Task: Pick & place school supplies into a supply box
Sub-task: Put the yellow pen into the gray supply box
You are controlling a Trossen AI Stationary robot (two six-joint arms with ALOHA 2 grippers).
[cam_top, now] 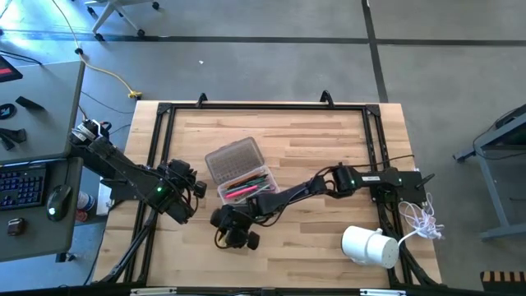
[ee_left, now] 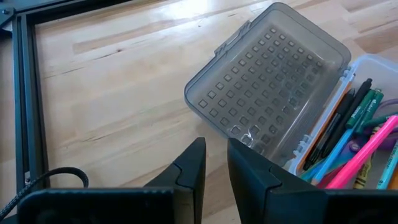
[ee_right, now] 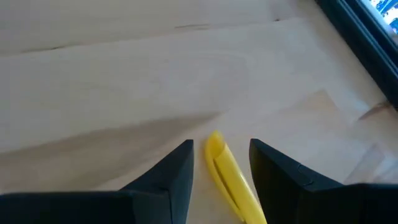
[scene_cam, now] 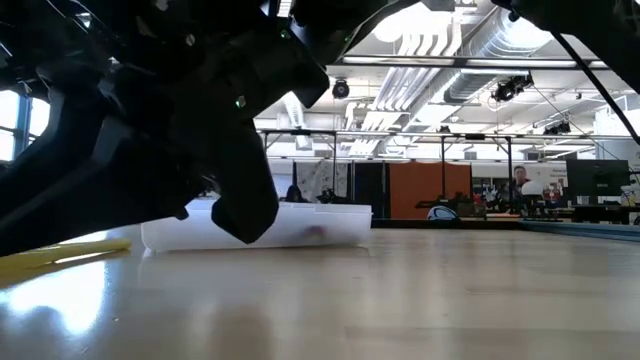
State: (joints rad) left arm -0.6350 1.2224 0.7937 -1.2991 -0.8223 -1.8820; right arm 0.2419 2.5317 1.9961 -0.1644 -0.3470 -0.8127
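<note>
The supply box stands open at the table's middle, its ribbed lid flipped back toward the far left. Its tray holds several pens and markers: pink, blue, green, orange, dark. A yellow pen lies on the wood near the table's front edge; it also shows in the low view. My right gripper is open, slanting down over the pen with one finger on either side and a gap to each. My left gripper waits left of the box, its fingers a narrow gap apart with nothing between them.
A white cylinder lies at the front right, with a white cord beside it at the right edge. A black frame runs along the table's left, far and right sides. Bare wood lies between the box and the cylinder.
</note>
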